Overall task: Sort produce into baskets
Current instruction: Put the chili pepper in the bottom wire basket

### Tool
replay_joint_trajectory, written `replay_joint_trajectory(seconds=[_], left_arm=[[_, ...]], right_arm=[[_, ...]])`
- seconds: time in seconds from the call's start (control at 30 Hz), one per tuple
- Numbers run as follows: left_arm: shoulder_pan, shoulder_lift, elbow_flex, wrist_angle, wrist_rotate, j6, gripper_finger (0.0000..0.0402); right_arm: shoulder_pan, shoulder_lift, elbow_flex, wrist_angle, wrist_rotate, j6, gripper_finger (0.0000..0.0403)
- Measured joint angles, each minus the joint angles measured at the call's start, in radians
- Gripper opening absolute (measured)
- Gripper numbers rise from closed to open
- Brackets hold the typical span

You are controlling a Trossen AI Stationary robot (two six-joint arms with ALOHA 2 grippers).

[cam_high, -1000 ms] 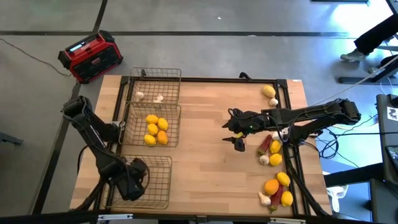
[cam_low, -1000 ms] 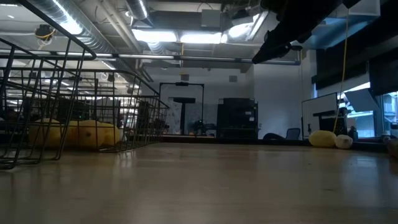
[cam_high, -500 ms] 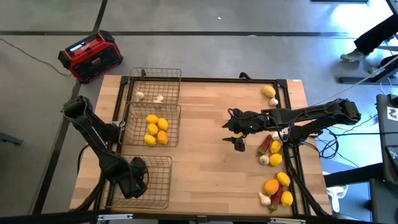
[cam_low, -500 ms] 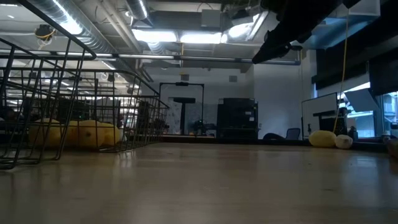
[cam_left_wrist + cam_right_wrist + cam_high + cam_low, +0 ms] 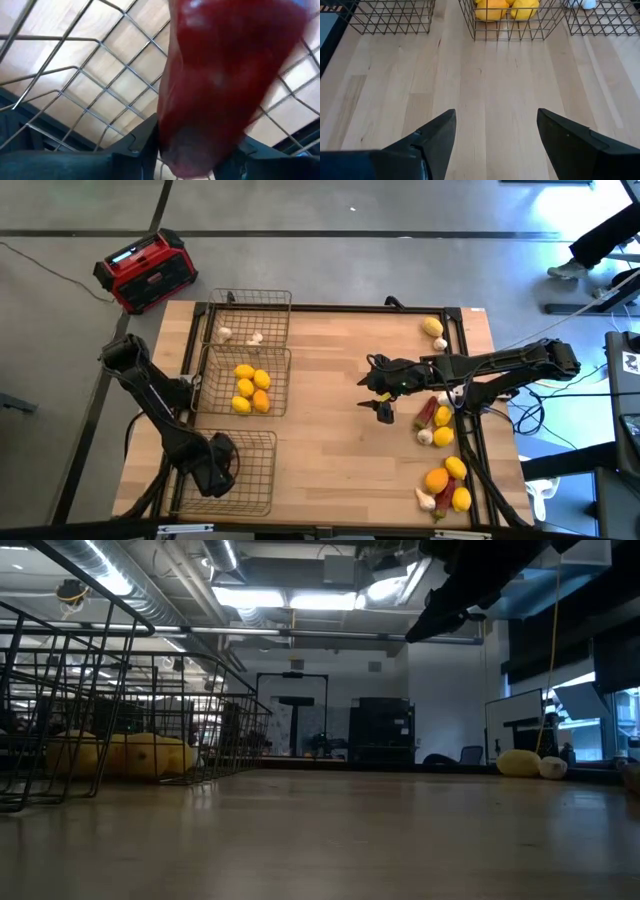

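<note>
Holding red chili pepper point(image 5: 220, 85) (long axis along gripper), left gripper point(image 5: 214, 473) over near basket point(image 5: 258, 480)

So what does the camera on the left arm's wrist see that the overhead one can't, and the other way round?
Only the left wrist view shows a red chili pepper between the left gripper's fingers, just over wire mesh. Only the high view shows the whole table: garlic in the far basket, lemons in the middle basket, loose produce by the right edge, and the right gripper open over bare wood. Both share the near basket and the left gripper inside it.
</note>
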Motion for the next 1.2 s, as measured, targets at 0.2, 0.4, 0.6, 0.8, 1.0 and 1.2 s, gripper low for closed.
replay_joint_trajectory(seconds=[0.2,0.4,0.6,0.8,1.0,1.2], left_arm=[[0.000,0.000,0.000,-0.004,0.000,0.002,0.0178],[0.006,0.000,0.000,0.000,0.001,0.022,0.0197],[0.031,-0.001,0.025,0.034,0.004,0.119,0.0198],[0.082,-0.010,0.101,0.023,-0.027,0.239,0.0198],[0.152,-0.023,0.187,0.027,-0.083,0.383,0.0198],[0.236,-0.083,0.229,0.024,-0.170,0.542,0.0198]], right_arm=[[0.000,0.000,0.000,0.000,0.000,0.000,0.0273],[0.000,0.000,0.000,0.000,0.000,0.000,0.0273],[0.000,0.000,0.000,0.000,0.000,0.001,0.0273],[0.000,0.000,0.000,0.002,0.000,0.009,0.0273],[0.000,0.000,0.000,0.045,0.000,-0.016,0.0273],[0.000,0.000,0.000,0.029,-0.034,-0.064,0.0273]])
